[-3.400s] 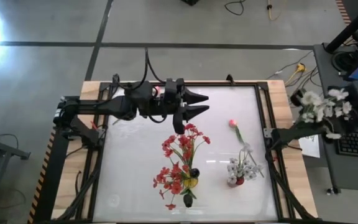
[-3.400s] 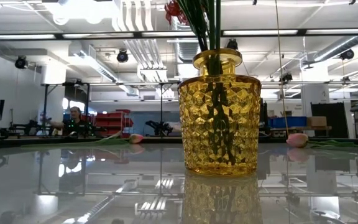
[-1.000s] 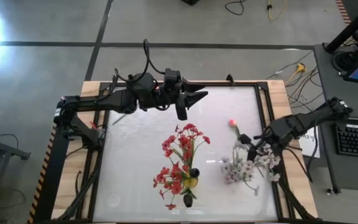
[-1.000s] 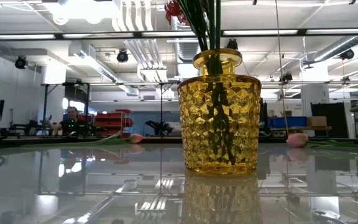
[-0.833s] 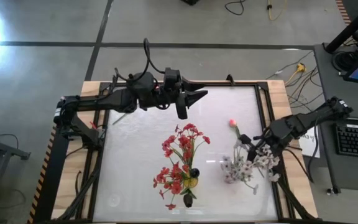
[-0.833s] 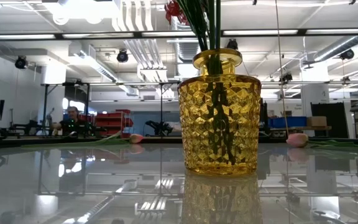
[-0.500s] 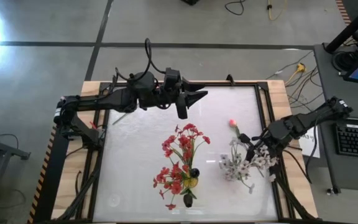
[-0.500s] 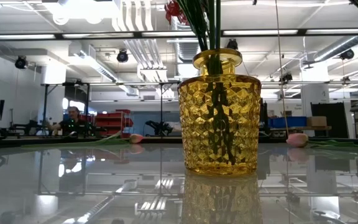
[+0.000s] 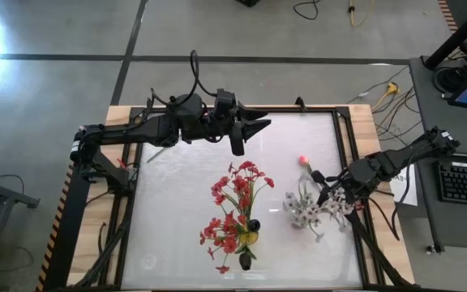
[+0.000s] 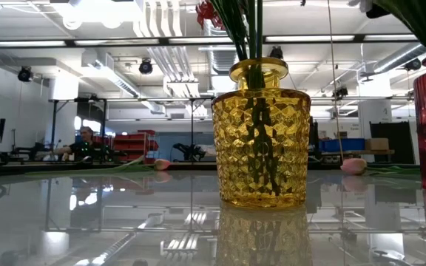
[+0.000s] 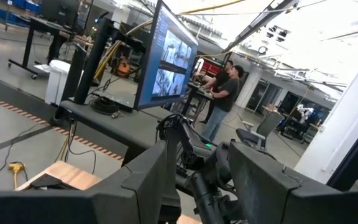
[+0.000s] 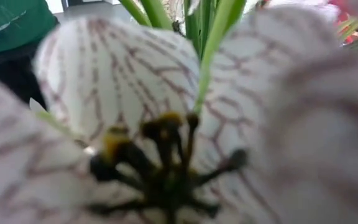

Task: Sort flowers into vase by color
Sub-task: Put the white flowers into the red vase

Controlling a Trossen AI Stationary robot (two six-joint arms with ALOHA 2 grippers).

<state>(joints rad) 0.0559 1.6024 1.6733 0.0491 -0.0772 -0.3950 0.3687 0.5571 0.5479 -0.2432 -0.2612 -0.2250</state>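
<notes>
- The white flower spray (image 9: pixel 310 212) hangs over the desk's right half, near the right edge, carried by the right hand (image 9: pixel 331 193); its blooms fill the right wrist view (image 12: pixel 166 124).
- It looks light and floppy: thin wire-like stems, soft fabric petals that could snag or bend, so the sensible hold is low on the green stems, not the blooms.
- The right hand appears clenched on those stems, though the blossoms hide the fingers.
- The red flowers (image 9: pixel 235 203) stand in the yellow vase (image 10: pixel 261 144) near the desk's middle toward the front edge.
- A pink bud (image 9: pixel 304 161) lies on the glass just beyond the spray.
- The left hand (image 9: pixel 254 130) waits near the back edge, released.
</notes>
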